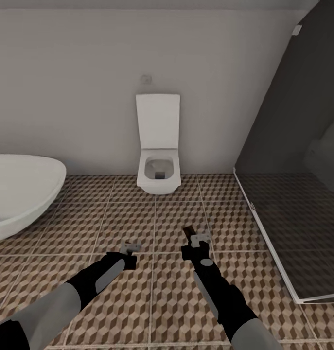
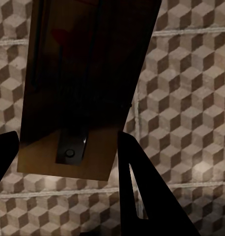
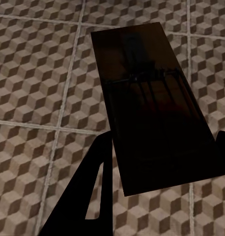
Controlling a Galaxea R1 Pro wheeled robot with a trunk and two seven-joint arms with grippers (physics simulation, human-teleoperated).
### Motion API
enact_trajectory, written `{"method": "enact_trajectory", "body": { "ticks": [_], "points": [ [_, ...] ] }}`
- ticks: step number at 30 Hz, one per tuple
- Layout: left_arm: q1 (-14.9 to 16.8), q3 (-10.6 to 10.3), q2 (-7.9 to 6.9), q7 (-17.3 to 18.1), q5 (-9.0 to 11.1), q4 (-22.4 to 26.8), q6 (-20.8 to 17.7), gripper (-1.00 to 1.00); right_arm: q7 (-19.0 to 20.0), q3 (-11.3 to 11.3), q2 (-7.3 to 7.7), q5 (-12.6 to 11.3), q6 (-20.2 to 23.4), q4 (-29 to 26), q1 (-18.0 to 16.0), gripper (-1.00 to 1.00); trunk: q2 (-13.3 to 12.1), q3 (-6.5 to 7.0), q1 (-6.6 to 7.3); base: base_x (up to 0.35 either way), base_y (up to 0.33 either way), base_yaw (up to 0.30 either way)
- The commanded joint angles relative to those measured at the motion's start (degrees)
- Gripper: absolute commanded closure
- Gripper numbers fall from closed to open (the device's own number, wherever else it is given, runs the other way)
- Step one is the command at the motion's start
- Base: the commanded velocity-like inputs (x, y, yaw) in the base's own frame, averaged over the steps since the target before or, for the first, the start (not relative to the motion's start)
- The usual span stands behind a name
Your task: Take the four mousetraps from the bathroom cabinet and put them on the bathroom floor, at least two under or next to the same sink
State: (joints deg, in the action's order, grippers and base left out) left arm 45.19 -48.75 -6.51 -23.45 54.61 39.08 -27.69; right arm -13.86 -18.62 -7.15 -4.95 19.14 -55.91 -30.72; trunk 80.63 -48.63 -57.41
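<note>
Between the dark fingers of the left pincer [image 2: 68, 162] sits one mousetrap [image 2: 83, 88], clamped at its near end so the wire side and red mark face the camera, and the right pincer [image 3: 161, 162] has a second mousetrap [image 3: 152, 108] pinched the same way. Both hang out over the floor [image 1: 157, 291], held flat, probably so they can be set down without flipping. In the head view the two arms reach forward side by side. A bathtub [image 1: 21, 189] is off to the left. A toilet [image 1: 158, 146] stands against the wall and a glass shower screen [image 1: 293, 146] is on the right.
</note>
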Motion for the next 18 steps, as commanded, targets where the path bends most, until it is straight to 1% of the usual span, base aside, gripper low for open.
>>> {"method": "enact_trajectory", "body": {
  "ticks": [1,18],
  "points": [
    [0.1,-0.4,-0.08,-0.5,0.6,0.1,0.0,1.00,-0.5,-0.2,0.03,-0.6,0.2,-0.1,0.0,1.00,0.4,-0.32,-0.22,0.000,0.000,0.000],
    [0.1,-0.5,0.00,-0.5,0.6,0.2,0.0,1.00,-0.5,-0.2,0.06,-0.6,0.2,-0.1,0.0,1.00,7.3,-4.93,-3.96,0.000,0.000,0.000]
  ]
}}
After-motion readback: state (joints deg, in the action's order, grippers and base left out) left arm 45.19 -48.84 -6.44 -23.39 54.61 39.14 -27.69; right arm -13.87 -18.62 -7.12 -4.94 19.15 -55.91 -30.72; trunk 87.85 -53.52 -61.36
